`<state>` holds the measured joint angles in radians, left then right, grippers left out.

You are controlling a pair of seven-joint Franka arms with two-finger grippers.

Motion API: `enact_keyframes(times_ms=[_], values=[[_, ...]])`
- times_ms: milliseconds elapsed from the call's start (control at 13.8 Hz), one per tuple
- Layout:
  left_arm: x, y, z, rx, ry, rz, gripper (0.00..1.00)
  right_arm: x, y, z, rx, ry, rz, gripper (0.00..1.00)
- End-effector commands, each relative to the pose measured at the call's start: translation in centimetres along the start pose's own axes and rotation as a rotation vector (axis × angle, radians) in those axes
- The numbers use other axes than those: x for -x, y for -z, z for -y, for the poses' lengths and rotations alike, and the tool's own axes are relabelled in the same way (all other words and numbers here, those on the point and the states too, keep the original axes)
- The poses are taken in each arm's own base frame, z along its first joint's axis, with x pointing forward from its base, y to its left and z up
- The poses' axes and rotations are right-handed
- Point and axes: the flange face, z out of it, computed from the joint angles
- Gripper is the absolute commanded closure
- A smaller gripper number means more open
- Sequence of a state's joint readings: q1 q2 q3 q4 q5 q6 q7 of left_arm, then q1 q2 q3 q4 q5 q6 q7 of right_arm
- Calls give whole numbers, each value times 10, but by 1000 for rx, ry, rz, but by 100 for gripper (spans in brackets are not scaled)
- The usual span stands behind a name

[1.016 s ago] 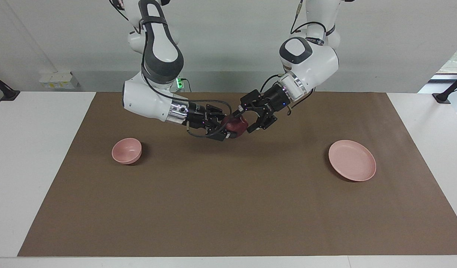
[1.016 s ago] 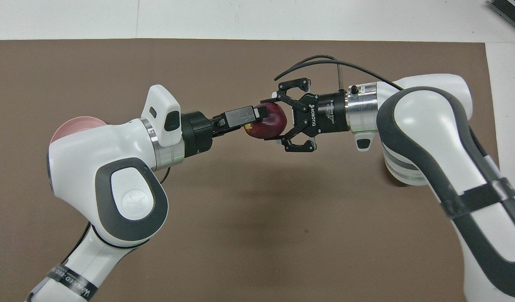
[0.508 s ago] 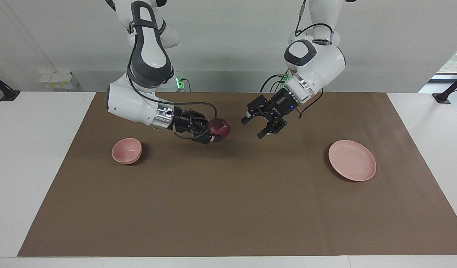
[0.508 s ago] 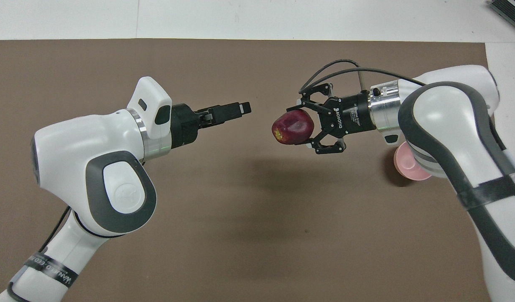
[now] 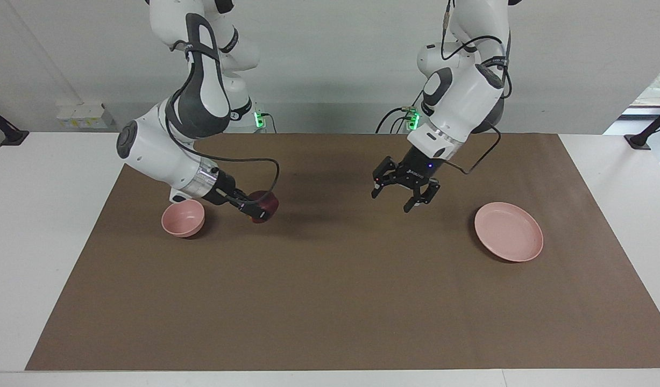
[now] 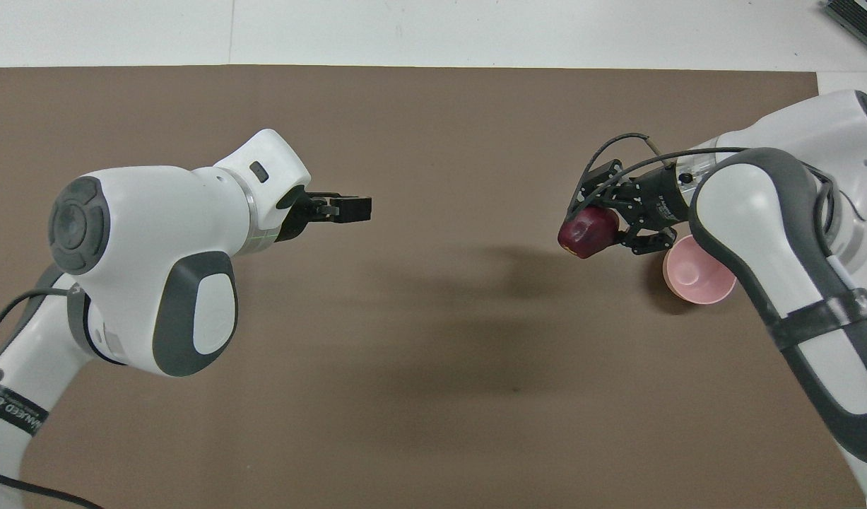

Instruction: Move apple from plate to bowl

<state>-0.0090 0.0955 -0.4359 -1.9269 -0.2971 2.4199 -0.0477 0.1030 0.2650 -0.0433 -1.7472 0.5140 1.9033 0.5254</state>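
The dark red apple (image 5: 266,201) is held in my right gripper (image 5: 261,208), which is shut on it well above the brown mat, beside the small deep pink bowl (image 5: 183,217), toward the table's middle. In the overhead view the apple (image 6: 585,235) in the right gripper (image 6: 592,227) is close beside the bowl (image 6: 698,274), not over it. My left gripper (image 5: 394,200) is open and empty, above the mat between the table's middle and the wide pink plate (image 5: 508,231). The plate holds nothing. In the overhead view the left gripper (image 6: 352,208) shows and the left arm hides the plate.
The brown mat (image 5: 330,301) covers most of the white table. Both arms hang over the part of the mat nearer to the robots. A dark object (image 6: 857,18) lies off the mat at the table's corner farthest from the robots, at the right arm's end.
One second ago both grippers met at the apple over the mat's middle. The right gripper has carried it down toward the bowl. The left gripper, now empty, has drawn back toward the plate.
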Motion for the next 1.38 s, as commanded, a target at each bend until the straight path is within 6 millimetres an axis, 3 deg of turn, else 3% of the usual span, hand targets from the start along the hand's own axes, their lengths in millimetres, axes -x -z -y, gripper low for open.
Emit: enact_keyframes(times_ms=[0,218,508,726,944,1016,1089,1161,1306], values=[[-7,3,28,-132,-62,49,0,-10,3,-5,121,157,-105,100],[-9,8,64,-183,-30,82,0,-13,14,-17,265,278,-168,100],[-8,15,84,-276,-68,111,0,-13,19,-45,413,481,-155,100],[-17,33,87,-288,-63,106,0,-18,13,-82,452,554,-166,100],[-19,39,88,-292,-58,114,0,-43,23,-103,502,602,-199,100],[-21,46,88,-295,-54,126,0,-45,25,-106,506,621,-199,100],[-38,73,90,-297,-35,130,0,-47,27,-117,511,631,-185,100],[-46,84,89,-295,-29,131,0,-49,26,-119,512,633,-182,100],[-48,103,94,-341,-35,144,0,-47,10,-126,519,627,-151,100]])
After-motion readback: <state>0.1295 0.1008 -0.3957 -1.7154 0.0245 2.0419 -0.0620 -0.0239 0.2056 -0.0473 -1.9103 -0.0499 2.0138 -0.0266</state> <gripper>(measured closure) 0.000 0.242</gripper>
